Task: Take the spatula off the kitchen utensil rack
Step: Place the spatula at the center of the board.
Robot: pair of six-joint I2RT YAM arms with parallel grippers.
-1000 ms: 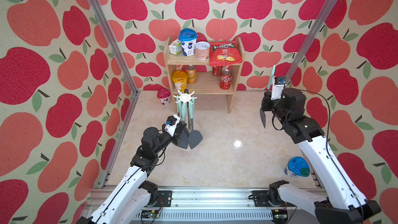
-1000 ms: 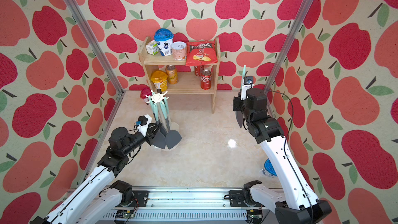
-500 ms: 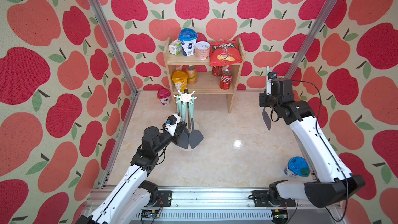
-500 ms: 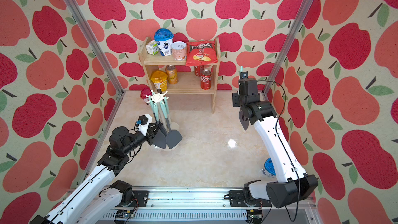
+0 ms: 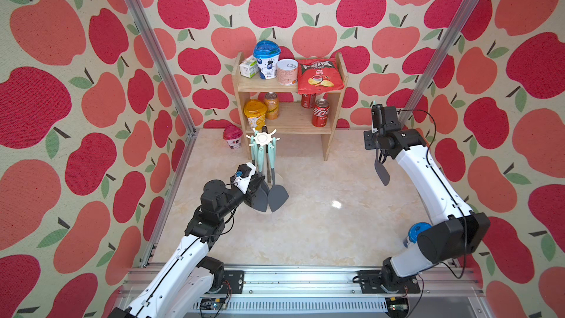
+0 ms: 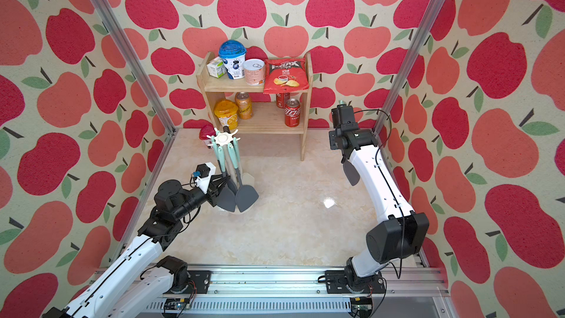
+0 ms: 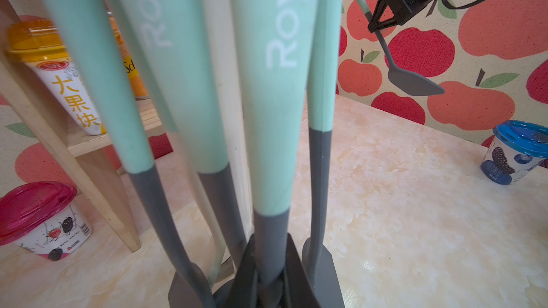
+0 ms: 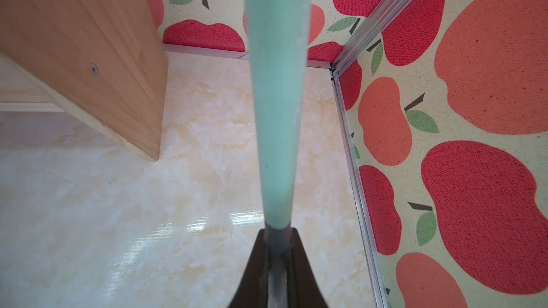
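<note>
The white kitchen utensil rack (image 5: 262,138) (image 6: 222,138) stands at mid-left with several mint-handled, grey-headed utensils hanging from its crown. My left gripper (image 5: 257,182) (image 7: 269,247) is low beside the rack, shut on the grey neck of one hanging utensil (image 7: 271,226). The spatula (image 5: 382,174) (image 6: 351,175) (image 7: 413,82) (image 8: 277,114) hangs off the rack, in the air near the right wall, blade down. My right gripper (image 5: 379,155) (image 7: 374,26) (image 8: 277,232) is shut on it where the mint handle meets the grey neck.
A wooden two-tier shelf (image 5: 328,142) with cans, cups and a chip bag stands against the back wall. A pink-lidded cup (image 5: 232,137) sits behind the rack. A blue-lidded cup (image 5: 417,234) (image 7: 516,155) sits at the front right. Metal frame posts (image 5: 428,87) line the corners.
The right arm's elbow has swung inward and toward the back wall. The held spatula stays near the right wall, its blade a little further right and lower. The left arm has not moved.
</note>
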